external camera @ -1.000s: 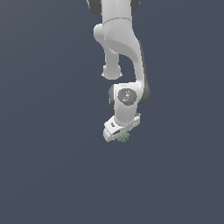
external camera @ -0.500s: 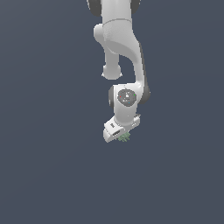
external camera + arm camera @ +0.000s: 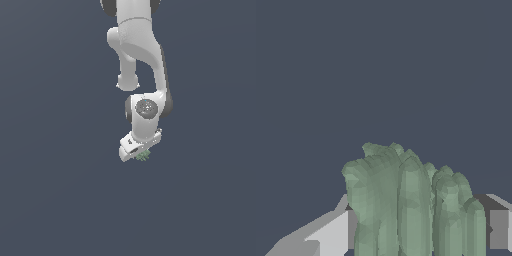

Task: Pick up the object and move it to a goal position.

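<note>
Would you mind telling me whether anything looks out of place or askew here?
Nothing stands out. The grey-green lumpy object sits between the fingers of the gripper, and in the exterior view only a small part shows beneath the white hand.

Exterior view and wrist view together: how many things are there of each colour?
White: 1, the robot arm with its gripper.
Grey-green: 1, the bumpy clump sitting between the fingers.
Total: 2.

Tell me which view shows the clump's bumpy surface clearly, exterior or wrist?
The wrist view: the object fills the lower frame as pale green ribbed lobes between the jaws. In the exterior view it is only a small green speck under the gripper.
</note>
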